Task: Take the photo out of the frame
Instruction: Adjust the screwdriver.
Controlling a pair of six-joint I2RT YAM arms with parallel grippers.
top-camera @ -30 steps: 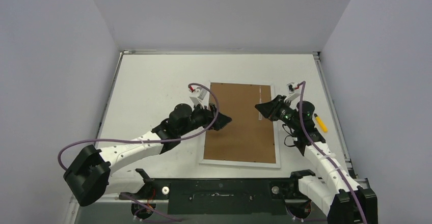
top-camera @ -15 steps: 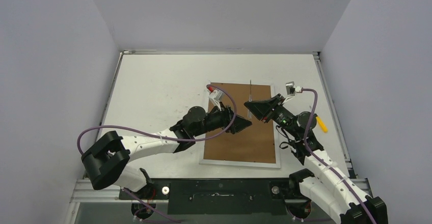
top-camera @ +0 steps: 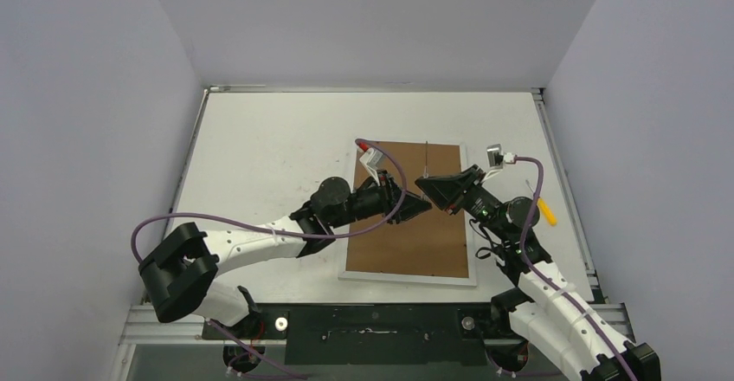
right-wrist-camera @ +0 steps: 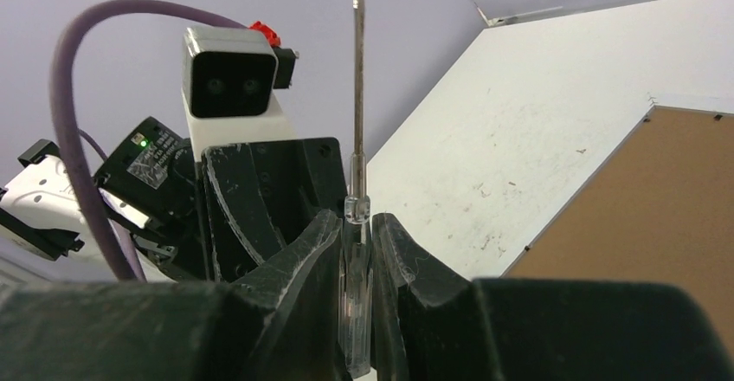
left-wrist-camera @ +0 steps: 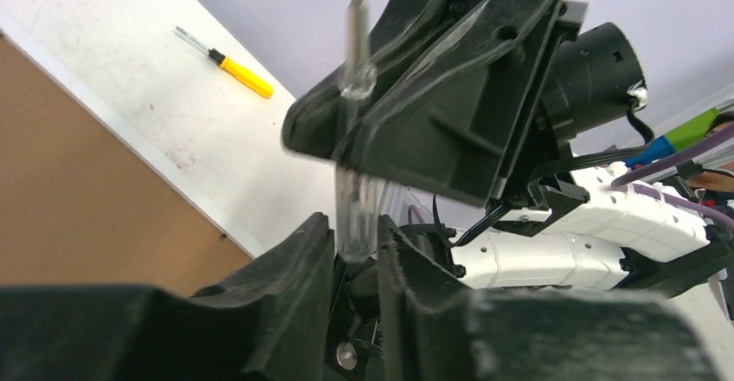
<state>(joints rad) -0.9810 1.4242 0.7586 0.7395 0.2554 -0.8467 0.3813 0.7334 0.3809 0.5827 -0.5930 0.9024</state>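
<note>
Brown back up, the frame (top-camera: pixel 407 244) lies flat, long axis running near-to-far.

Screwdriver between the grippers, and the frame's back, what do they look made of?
The screwdriver handle is probably clear hard plastic: you see through it, and it has glossy highlights. The shaft looks like bare grey metal with a dull sheen. The back of the frame looks like brown fibreboard or stiff card: matte, even-coloured, no grain visible.

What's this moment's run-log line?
step: screwdriver handover over frame | right fingers: shut on screwdriver | left fingers: around its handle | frame: back up | photo: not visible
</note>
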